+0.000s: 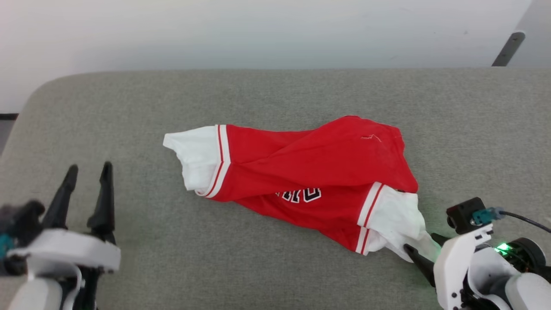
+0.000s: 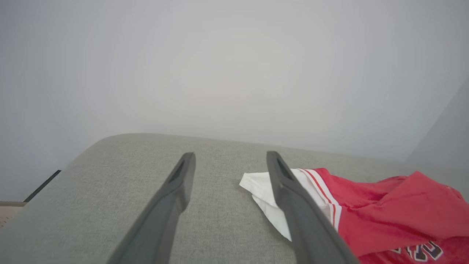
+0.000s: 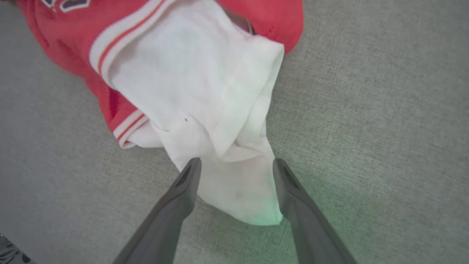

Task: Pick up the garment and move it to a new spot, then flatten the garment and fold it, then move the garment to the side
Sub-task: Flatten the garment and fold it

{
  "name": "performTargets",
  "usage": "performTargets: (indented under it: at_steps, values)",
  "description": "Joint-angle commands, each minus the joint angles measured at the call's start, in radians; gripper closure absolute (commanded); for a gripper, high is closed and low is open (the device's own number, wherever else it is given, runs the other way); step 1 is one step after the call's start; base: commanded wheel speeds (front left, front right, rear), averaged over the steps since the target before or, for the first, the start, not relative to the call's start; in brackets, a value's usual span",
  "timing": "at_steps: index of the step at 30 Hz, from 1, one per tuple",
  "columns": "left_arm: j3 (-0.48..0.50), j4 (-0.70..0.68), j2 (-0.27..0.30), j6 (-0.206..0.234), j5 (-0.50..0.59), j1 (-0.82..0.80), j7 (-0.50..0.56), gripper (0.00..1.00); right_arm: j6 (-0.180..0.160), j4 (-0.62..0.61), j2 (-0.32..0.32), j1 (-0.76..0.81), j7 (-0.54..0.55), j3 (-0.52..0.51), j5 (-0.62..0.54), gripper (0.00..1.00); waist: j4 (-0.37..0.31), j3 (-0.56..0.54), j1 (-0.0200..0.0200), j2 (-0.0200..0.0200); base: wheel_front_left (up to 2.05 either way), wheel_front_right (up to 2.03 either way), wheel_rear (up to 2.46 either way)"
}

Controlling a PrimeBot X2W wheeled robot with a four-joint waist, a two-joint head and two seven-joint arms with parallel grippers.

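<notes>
Shirt (image 1: 301,172): crumpled in the middle of the cushion (image 1: 258,267) — white sleeve at each end.
Left gripper (image 1: 88,168): fingers apart, clear of the shirt, bare cushion around.
Right gripper (image 3: 237,163): fingers apart astride the near sleeve's tip — not clamped.

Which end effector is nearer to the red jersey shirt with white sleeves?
Right. The open right end effector straddles a sleeve of the red jersey shirt. The open left end effector is apart from the other sleeve.
</notes>
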Motion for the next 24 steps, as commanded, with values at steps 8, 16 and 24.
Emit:
performTargets:
  at_steps: [8,16,24]
  values:
    - [0.03,-0.06,-0.06,0.036,0.0,0.11,-0.07,0.0,-0.001,0.118,-0.001,-0.101,-0.006,0.025,0.0,1.0,0.027,0.01,0.0,0.0,0.0,0.0,0.0]
    - [0.037,-0.081,-0.092,0.035,0.01,0.157,-0.086,0.0,-0.001,0.121,-0.061,-0.15,0.031,0.017,0.073,1.0,0.042,-0.001,0.0,0.0,0.0,0.0,0.0]
    - [0.04,-0.094,-0.107,0.036,0.03,0.196,-0.092,0.0,-0.001,0.123,-0.179,-0.203,0.083,-0.03,0.108,1.0,0.047,-0.018,0.0,0.0,0.0,0.0,0.0]
